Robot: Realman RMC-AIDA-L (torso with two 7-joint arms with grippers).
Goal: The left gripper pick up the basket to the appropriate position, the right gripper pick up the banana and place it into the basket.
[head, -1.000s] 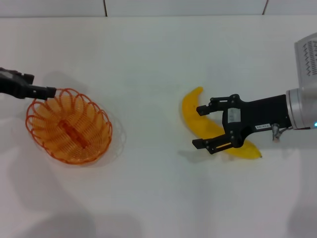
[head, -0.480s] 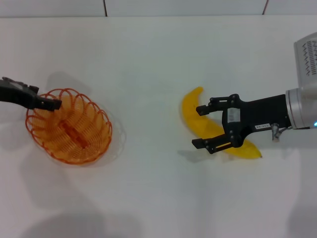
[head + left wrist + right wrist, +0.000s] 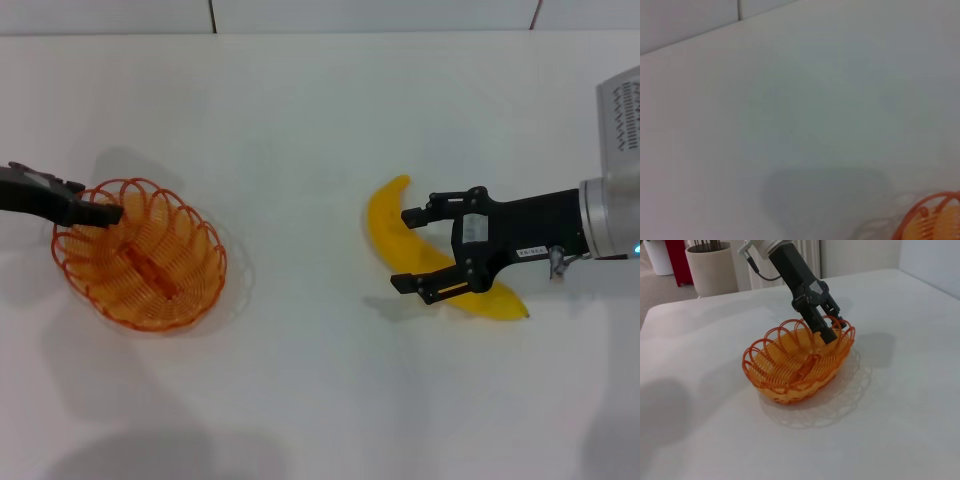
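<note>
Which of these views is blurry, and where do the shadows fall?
Left wrist view: soft and out of focus, only an edge of the basket showing beside a dim shadow. Right wrist view: sharp, lacy basket shadow on the table. Head view: clear, soft shadow under the banana.

Black left pincer (image 3: 100,212), black right pincer (image 3: 412,250) with white label, silver-white cylindrical wrist, bulky white arm

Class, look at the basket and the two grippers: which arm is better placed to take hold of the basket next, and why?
The left. The left gripper is already at the basket rim, while the right gripper hangs open over the banana, far across the table.
</note>
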